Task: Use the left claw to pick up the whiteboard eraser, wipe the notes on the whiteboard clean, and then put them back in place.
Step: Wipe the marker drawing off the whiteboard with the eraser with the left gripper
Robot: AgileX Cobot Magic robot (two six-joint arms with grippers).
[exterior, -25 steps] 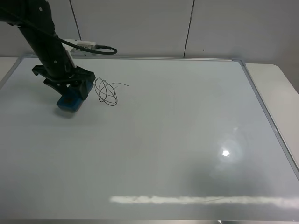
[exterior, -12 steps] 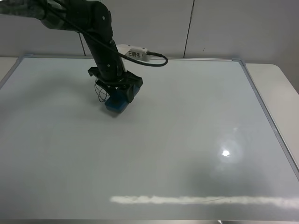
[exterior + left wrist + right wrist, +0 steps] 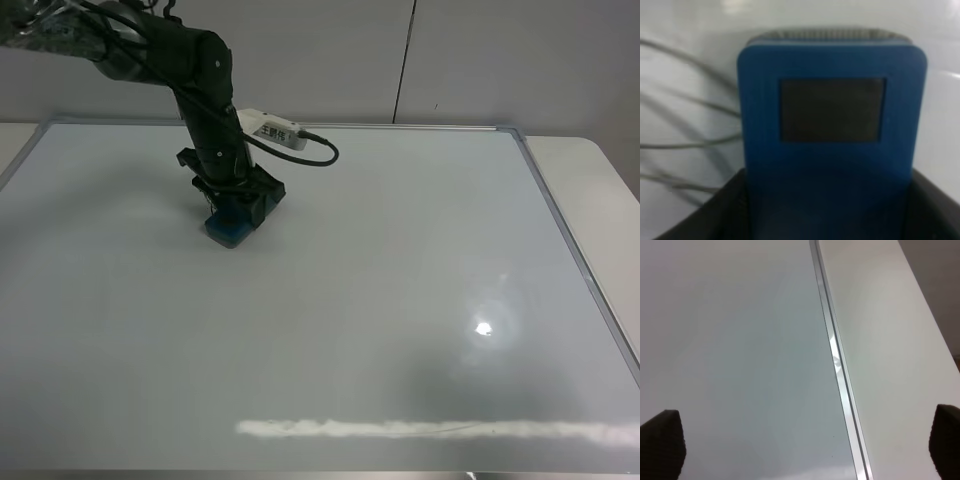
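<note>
A: Entry. Left pincer (image 3: 236, 208) is clamped on the whiteboard eraser (image 3: 228, 230). The eraser sits pad-down on the whiteboard (image 3: 400, 300), in its left part, toward the back edge. Right pincer (image 3: 802, 445): fingers wide apart, nothing between them, hanging over the board's right frame, with the counter (image 3: 890, 340) just beyond.

B: And the notes?

A: High view: the arm hides them. Left wrist view: thin grey strokes of the notes (image 3: 690, 145) run just beside the eraser, so I judge the wiping not yet done.

B: How will it handle?

A: Judged light. The blue shell looks stiff, with a softer ribbed pad under it showing at the far end. The board is glossy, so the pad should slide easily. Main risk: the block tilting in the grip under hard pressure. Best hold is across the width, on the two long sides, leaving the pad free. It's not fragile. For the return, set it flat, then part the fingers.
</note>
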